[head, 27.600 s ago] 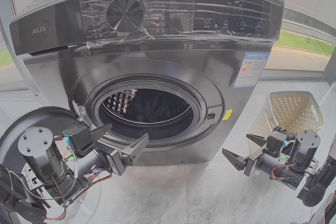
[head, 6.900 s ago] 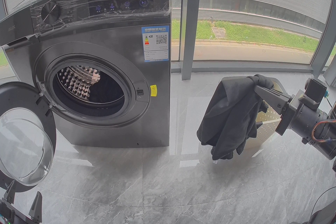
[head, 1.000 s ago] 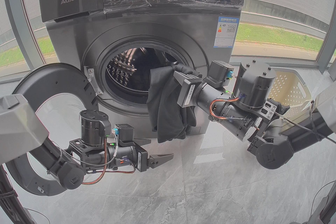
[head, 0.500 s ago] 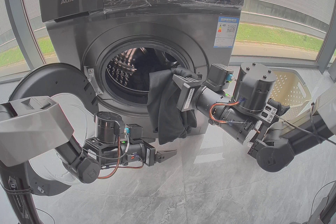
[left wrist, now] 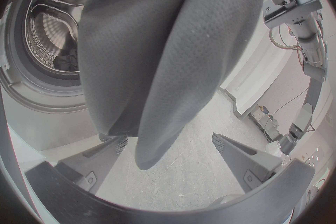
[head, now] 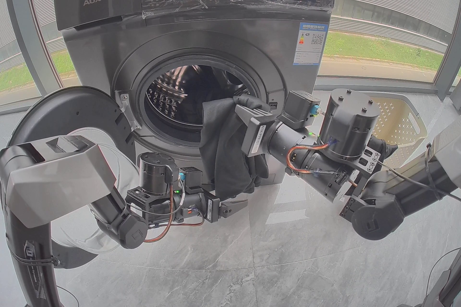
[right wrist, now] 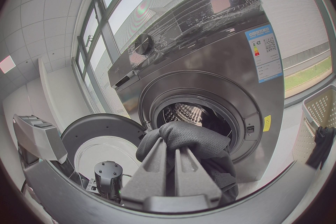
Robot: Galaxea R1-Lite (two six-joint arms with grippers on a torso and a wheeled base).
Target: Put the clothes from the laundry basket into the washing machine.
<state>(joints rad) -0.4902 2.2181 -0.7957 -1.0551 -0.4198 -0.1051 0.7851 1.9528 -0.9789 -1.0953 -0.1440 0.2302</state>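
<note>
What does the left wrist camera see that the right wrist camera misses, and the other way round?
Left wrist only: dark clothes lying in the drum, and the open left hand. Right wrist only: the laundry basket, the dial and the open door. Both: the hanging garment gripped by the right hand, before the washing machine's opening.

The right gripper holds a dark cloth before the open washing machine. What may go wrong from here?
The dark grey fabric garment in the shut right gripper hangs below the grey washing machine's opening rim, so its tail may stay outside. The open left gripper beneath may snag it.
</note>
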